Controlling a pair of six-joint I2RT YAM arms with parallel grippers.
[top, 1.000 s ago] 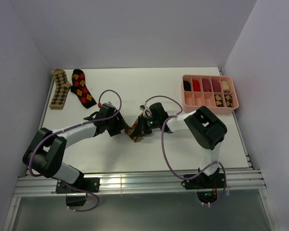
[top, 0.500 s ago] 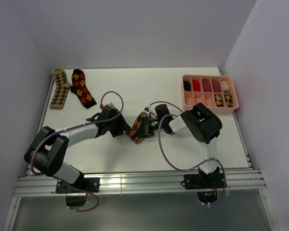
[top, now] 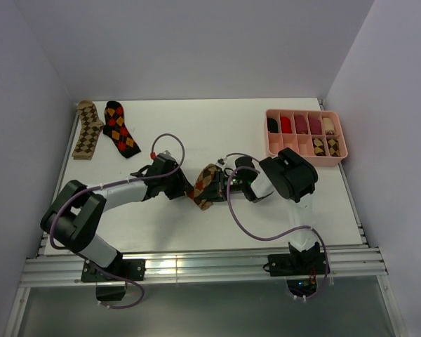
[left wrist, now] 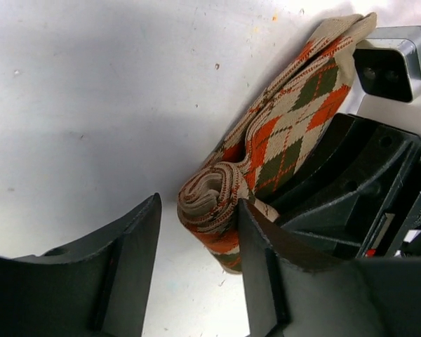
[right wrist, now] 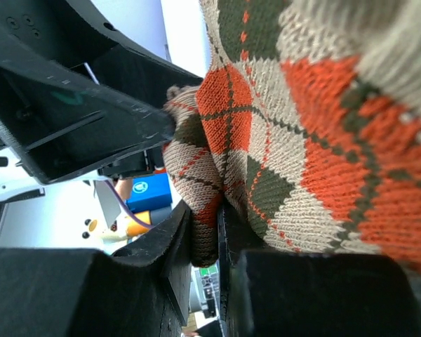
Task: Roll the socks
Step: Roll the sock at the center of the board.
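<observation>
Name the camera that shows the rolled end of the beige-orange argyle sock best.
Left wrist: the beige-orange argyle sock shows its coiled end clearly, with the unrolled part running up behind. Top external shows it only small and far off. Right wrist is filled by its weave, too close to make out the coil.

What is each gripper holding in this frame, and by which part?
The right gripper pinches the beige-brown-orange sock by the fabric just beside its rolled end. The left gripper holds nothing; its open jaws straddle the roll.
</observation>
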